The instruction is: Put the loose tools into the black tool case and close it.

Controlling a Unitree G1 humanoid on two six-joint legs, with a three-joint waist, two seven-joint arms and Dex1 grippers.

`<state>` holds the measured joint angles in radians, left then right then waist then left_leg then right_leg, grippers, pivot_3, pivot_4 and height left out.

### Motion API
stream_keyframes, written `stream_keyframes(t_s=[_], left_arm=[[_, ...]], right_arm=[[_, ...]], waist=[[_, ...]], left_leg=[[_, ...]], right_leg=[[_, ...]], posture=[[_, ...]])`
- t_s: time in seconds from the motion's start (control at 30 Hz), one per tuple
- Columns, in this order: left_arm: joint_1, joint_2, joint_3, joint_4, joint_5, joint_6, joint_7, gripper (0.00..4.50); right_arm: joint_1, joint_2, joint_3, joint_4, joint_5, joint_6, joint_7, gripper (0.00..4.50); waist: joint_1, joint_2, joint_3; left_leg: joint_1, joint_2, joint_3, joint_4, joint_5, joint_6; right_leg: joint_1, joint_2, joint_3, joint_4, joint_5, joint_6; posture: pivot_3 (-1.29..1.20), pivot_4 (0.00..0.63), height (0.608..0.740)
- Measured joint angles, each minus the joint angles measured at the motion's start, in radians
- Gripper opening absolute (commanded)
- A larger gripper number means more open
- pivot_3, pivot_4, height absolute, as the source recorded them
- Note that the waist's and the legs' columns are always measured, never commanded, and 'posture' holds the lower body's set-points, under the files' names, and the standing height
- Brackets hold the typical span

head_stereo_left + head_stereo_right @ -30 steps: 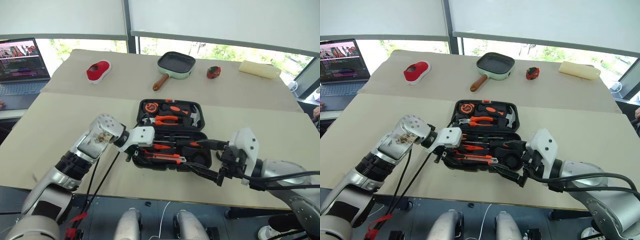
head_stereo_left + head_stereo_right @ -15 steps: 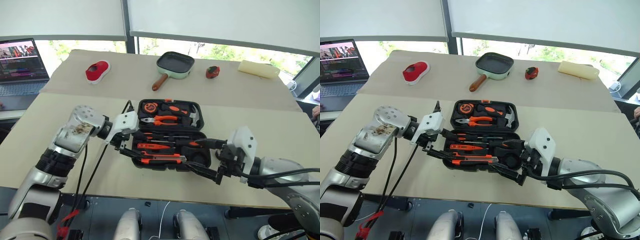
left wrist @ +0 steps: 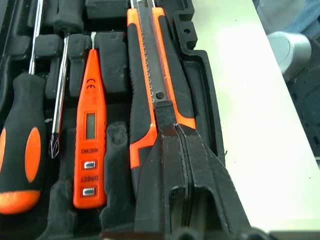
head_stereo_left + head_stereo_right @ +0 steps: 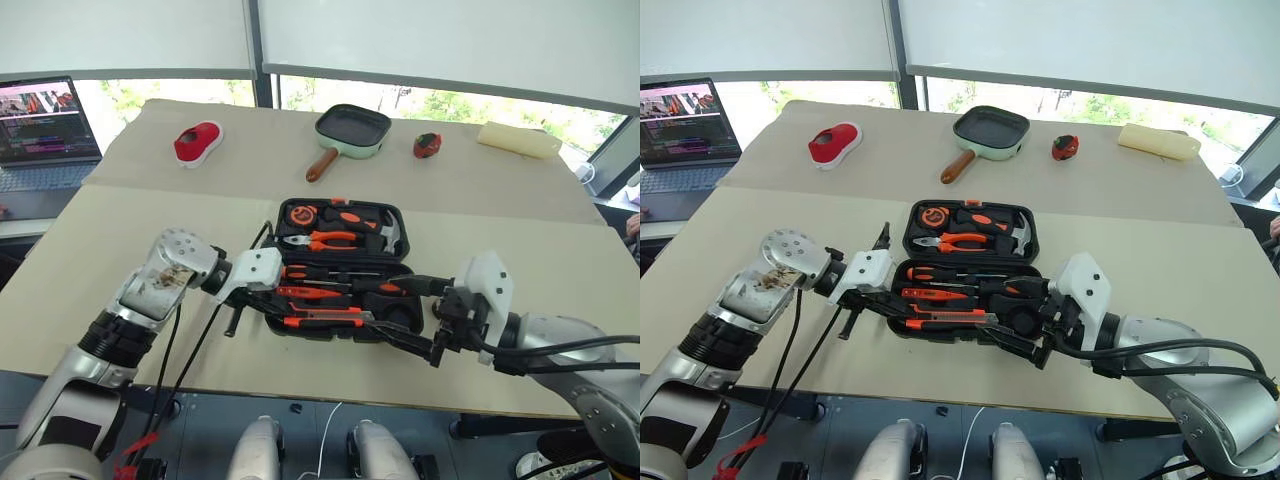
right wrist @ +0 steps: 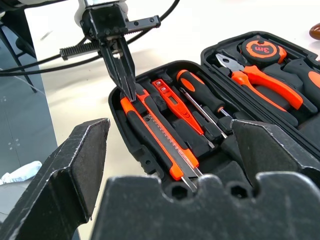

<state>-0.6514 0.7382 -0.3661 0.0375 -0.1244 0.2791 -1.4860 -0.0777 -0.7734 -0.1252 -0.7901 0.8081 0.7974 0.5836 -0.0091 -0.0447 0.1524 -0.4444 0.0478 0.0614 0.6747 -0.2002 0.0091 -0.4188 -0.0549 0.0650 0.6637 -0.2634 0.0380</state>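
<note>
So the black tool case point(image 4: 340, 268) is lying open on the table point(image 4: 120, 250) right in front of the robot, and the utility knife point(image 3: 150, 90), the slim orange tester point(image 3: 89, 135) and a screwdriver point(image 3: 22, 145) all look to be sitting in their slots in the near half. The left gripper point(image 5: 126, 82) has its jaws pinched together with nothing between them, tips resting at the end of the knife by the case's left edge. The right gripper point(image 4: 408, 342) is spread wide, empty, hovering just off the case's near right corner. What worries me: if the knife isn't pushed fully down into its recess, the lid probably won't shut flat when someone folds it over, and the latch won't catch. Those closed fingertips could also drag the knife out if the arm pulls away at an angle. And the wide right jaws are close enough to nudge the whole case sideways.
</note>
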Motion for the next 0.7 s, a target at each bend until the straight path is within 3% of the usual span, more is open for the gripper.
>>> stream_keyframes(t_s=[0.37, 0.53, 0.7], left_arm=[[0.012, -0.029, -0.026, 0.047, 0.043, -0.077, 0.034, 0.02], [0.005, -0.052, 0.006, 0.048, -0.045, 0.027, -0.003, 0.02], [-0.062, -0.103, 0.036, 0.066, -0.072, -0.001, 0.009, 0.02]], right_arm=[[-0.011, 0.005, 0.001, 0.007, 0.001, 0.000, -0.007, 4.50], [-0.012, 0.005, 0.001, 0.009, 0.001, 0.000, -0.004, 4.50], [-0.018, 0.005, 0.002, 0.015, 0.001, 0.000, 0.001, 4.50]], waist=[[0.004, 0.003, -0.002], [0.003, 0.003, -0.002], [0.004, 0.003, -0.002]], left_leg=[[0.014, 0.000, 0.000, 0.000, 0.000, 0.000], [0.012, 0.001, 0.000, 0.000, 0.000, 0.000], [0.011, 0.000, 0.000, 0.000, 0.000, 0.000]], right_leg=[[0.015, 0.000, -0.001, -0.003, -0.001, 0.000], [0.014, 0.000, -0.001, -0.002, -0.001, 0.000], [0.014, 0.000, -0.001, -0.003, -0.001, 0.000]], posture=[[0.00, 0.150, 0.740], [0.00, 0.150, 0.740], [0.00, 0.150, 0.740]])
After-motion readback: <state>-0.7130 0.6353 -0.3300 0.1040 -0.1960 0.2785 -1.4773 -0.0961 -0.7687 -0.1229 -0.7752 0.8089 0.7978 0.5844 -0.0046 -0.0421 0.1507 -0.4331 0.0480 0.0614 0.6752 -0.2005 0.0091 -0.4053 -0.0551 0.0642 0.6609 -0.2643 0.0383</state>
